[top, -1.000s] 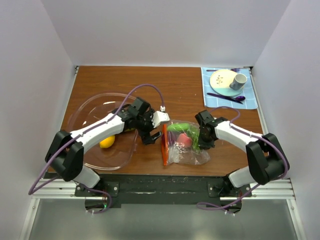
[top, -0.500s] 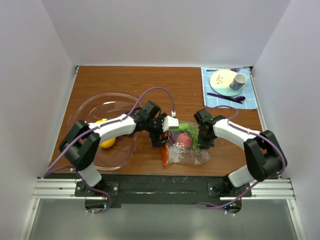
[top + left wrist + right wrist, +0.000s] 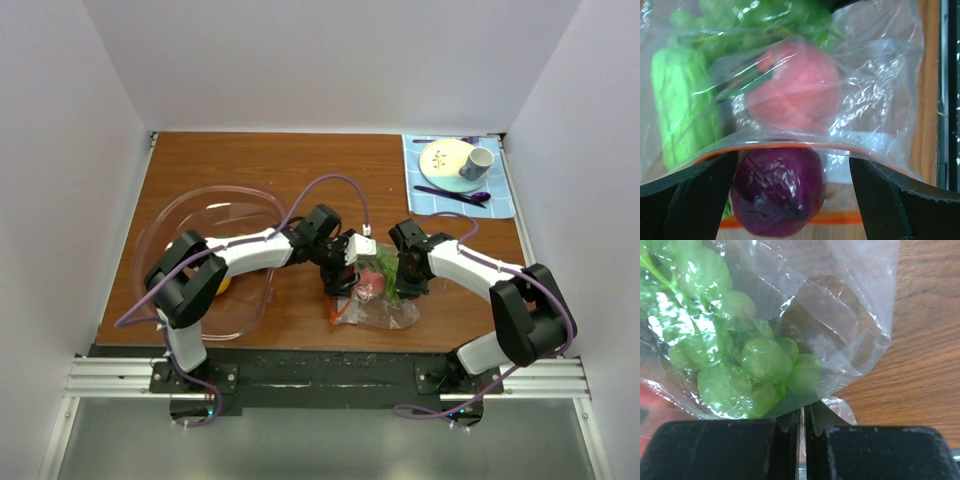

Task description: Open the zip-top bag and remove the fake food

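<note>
The zip-top bag lies on the table between both grippers, its orange-red zip strip parted. My left gripper is open with its fingers in the bag's mouth. In the left wrist view a purple piece sits between the fingers, close to the left one and clear of the right. Behind it lie a pink-red piece and a green piece. My right gripper is shut on the bag's plastic edge beside green grapes. A yellow lemon lies in the bowl.
A large clear pinkish bowl stands at the left, under the left arm. A blue mat at the back right holds a plate, a grey cup and a purple spoon. The table's front edge is just below the bag.
My left arm has swung right from the bowl to the bag, and its open fingers have gone into the bag's mouth. The zip end has crumpled. The right gripper has stayed put.
</note>
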Motion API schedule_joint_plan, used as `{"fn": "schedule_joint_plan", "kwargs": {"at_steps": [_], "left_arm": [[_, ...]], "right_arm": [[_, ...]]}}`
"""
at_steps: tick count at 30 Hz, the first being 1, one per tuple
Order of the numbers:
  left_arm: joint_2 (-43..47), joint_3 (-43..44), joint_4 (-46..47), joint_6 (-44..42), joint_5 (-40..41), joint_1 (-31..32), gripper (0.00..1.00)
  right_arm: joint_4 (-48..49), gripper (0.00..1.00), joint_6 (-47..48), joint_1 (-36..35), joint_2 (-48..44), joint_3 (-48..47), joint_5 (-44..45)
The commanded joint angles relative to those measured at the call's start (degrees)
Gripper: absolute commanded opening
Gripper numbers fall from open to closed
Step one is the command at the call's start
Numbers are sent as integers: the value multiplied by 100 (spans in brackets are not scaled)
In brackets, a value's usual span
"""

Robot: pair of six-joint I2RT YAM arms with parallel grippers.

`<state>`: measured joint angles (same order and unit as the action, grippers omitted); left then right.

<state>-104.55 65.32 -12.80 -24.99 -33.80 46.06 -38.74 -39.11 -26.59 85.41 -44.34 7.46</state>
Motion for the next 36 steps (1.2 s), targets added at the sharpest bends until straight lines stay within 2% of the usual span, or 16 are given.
{"fn": "schedule_joint_plan", "kwargs": {"at_steps": [1, 3, 4, 6, 7, 9, 10, 12, 16, 18, 21, 22, 23, 29, 36], "left_arm": [[-153, 165, 375, 127, -127, 201, 100], [-188, 148, 252, -48, 13, 254, 88], [-197, 139, 86, -119, 127, 254, 74], [-136, 78, -91, -312, 277, 254, 57], [-83, -27, -213, -357, 443, 254, 30], [92, -63, -424, -471, 663, 254, 13], [154, -46, -712, -497, 891, 254, 1], [435, -11, -1039, -567, 1042, 219, 0], [1155, -54, -1864, -577, 1130, -27, 0], [1568, -212, -1946, -533, 1122, -246, 0], [1964, -660, -1797, -376, 1253, -326, 40], [2026, -713, -1753, -314, 1297, -326, 74], [2131, -679, -1779, -244, 1306, -326, 100], [2440, -687, -1893, -357, 1402, -326, 100], [1606, -591, -1691, -585, 1903, -308, 100]], "right_arm": [[649, 0, -158, -57, 380, 417, -272], [552, 0, -132, -48, 284, 365, -237], [526, 0, -140, -48, 249, 347, -219], [395, 0, -132, -57, 135, 277, -149], [350, 0, -123, -48, 91, 242, -140], [228, 0, -97, -40, -41, 127, -96], [183, 0, -97, -57, -76, 92, -96], [69, 0, -70, -48, -129, -22, -61], [16, 0, -35, -48, -156, -137, -35], [51, 0, -35, -48, -165, -137, -61], [156, 0, -44, -48, -165, -66, -43], [174, 0, -61, -48, -156, -40, -35], [183, 0, -53, -48, -156, -31, -26], [121, 0, -17, -48, -331, 83, 9], [121, 0, -17, -57, -533, 136, -35]]}}
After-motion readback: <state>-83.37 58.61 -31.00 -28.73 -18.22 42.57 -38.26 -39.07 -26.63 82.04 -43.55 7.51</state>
